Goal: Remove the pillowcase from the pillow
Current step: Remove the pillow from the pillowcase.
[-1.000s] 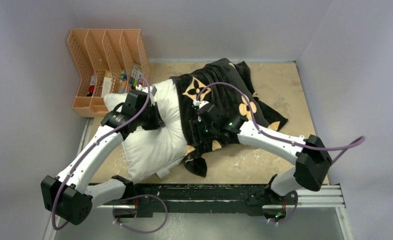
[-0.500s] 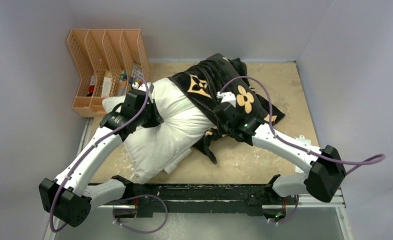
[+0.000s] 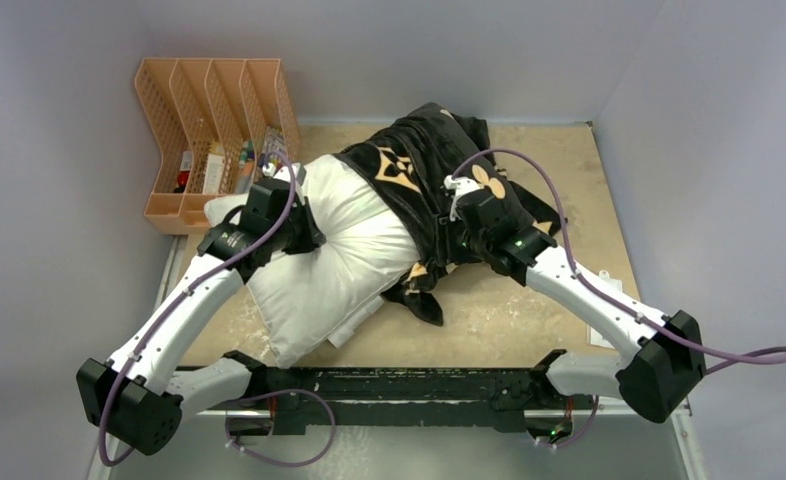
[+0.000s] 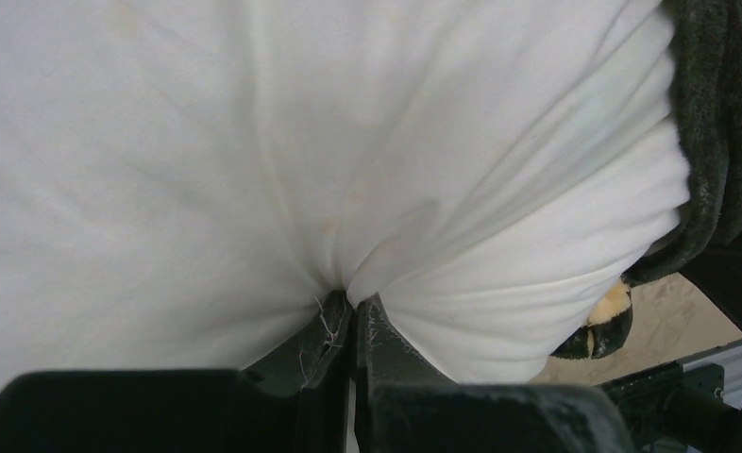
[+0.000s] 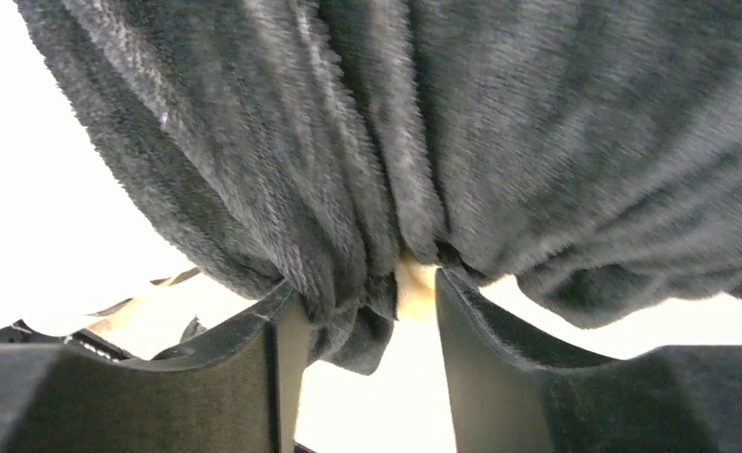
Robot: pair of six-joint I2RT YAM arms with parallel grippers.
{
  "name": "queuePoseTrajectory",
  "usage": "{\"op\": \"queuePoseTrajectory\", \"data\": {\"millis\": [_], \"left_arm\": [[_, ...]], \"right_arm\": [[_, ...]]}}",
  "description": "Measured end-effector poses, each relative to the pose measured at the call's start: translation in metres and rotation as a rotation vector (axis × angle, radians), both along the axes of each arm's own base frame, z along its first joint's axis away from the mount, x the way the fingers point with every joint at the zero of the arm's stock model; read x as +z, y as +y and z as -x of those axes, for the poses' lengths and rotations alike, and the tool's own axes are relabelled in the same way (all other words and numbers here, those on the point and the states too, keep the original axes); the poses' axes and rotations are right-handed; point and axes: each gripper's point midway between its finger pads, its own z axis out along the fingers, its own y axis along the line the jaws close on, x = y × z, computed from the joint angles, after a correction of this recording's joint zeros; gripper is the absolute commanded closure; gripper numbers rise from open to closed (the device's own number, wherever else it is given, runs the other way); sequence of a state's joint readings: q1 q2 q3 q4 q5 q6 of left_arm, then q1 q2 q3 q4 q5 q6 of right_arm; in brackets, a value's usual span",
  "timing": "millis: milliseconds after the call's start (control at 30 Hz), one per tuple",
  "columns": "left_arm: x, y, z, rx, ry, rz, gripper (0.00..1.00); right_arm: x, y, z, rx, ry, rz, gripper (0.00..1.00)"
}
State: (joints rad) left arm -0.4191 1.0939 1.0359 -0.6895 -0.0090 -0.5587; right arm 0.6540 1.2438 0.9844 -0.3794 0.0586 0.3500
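The left gripper (image 4: 353, 316) clamps a pinch of pillow (image 4: 254, 142) between its tips. The right gripper (image 5: 367, 330) (jaws parted) straddles a pillowcase (image 5: 537, 142) fold, apparently loosely.

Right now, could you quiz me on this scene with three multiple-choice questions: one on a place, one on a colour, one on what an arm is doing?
1. Where is the orange file rack?
A) at the table's far left corner
B) at its near right corner
C) in its middle

2. What colour is the pillowcase?
A) plain red
B) black with tan motifs
C) blue stripes

3. What are the left arm's jaws doing?
A) hanging open
B) holding a pen
C) shut on a pinch of the white pillow

Answers: 1 A, the top view shows it far left. 2 B, dark plush with tan flowers. 3 C, the left wrist view shows white cloth puckered between them.
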Motion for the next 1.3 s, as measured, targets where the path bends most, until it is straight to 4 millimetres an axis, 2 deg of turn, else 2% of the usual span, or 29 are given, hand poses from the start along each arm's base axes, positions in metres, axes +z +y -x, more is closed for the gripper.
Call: {"op": "queuePoseTrajectory", "data": {"millis": [67, 167, 267, 367, 500, 633, 667, 733, 833, 900, 933, 1033, 1100, 1233, 1300], "left_arm": [[0.001, 0.000, 0.000, 0.000, -0.005, 0.000, 1.00], [0.004, 0.001, 0.001, 0.002, -0.014, 0.003, 1.00], [0.005, 0.002, 0.001, 0.002, -0.019, 0.003, 1.00], [0.005, 0.002, 0.001, 0.003, -0.019, 0.003, 1.00], [0.005, 0.002, 0.001, 0.002, -0.019, 0.004, 1.00], [0.006, 0.002, 0.002, 0.003, -0.021, 0.005, 1.00], [0.007, 0.002, 0.002, 0.003, -0.022, 0.006, 1.00], [0.007, 0.002, 0.003, 0.003, -0.021, 0.005, 1.00], [0.007, 0.002, 0.004, 0.001, -0.018, 0.007, 1.00], [0.006, 0.002, 0.004, -0.003, -0.014, 0.010, 0.69], [0.006, 0.002, 0.005, -0.010, -0.014, 0.008, 0.58], [0.007, 0.004, 0.008, -0.033, -0.006, -0.005, 0.38], [0.015, 0.002, 0.008, -0.058, -0.015, 0.001, 0.32], [0.034, -0.010, 0.013, -0.110, -0.036, -0.021, 0.27], [0.038, -0.027, 0.021, -0.159, -0.048, -0.084, 0.26]], "right_arm": [[0.005, -0.006, 0.001, -0.030, -0.002, 0.006, 0.35], [0.017, -0.025, 0.000, -0.111, -0.048, 0.032, 0.26], [0.032, -0.046, -0.003, -0.207, -0.113, 0.055, 0.22], [0.036, -0.060, -0.009, -0.281, -0.131, 0.066, 0.21], [0.013, -0.060, -0.015, -0.308, -0.046, 0.068, 0.20], [-0.014, -0.031, -0.012, -0.258, 0.067, -0.027, 0.20], [-0.021, -0.023, -0.009, -0.247, 0.097, -0.062, 0.25], [-0.035, -0.011, -0.002, -0.235, 0.159, -0.119, 0.44], [-0.050, 0.002, 0.002, -0.246, 0.221, -0.193, 0.82], [-0.054, 0.007, 0.002, -0.256, 0.233, -0.232, 0.97], [-0.054, 0.008, 0.001, -0.260, 0.231, -0.242, 1.00], [-0.050, 0.011, -0.004, -0.251, 0.205, -0.255, 1.00], [-0.047, 0.016, -0.004, -0.226, 0.187, -0.262, 1.00], [-0.046, 0.037, 0.007, -0.168, 0.143, -0.249, 1.00], [-0.047, 0.044, 0.014, -0.146, 0.135, -0.233, 1.00]]}}
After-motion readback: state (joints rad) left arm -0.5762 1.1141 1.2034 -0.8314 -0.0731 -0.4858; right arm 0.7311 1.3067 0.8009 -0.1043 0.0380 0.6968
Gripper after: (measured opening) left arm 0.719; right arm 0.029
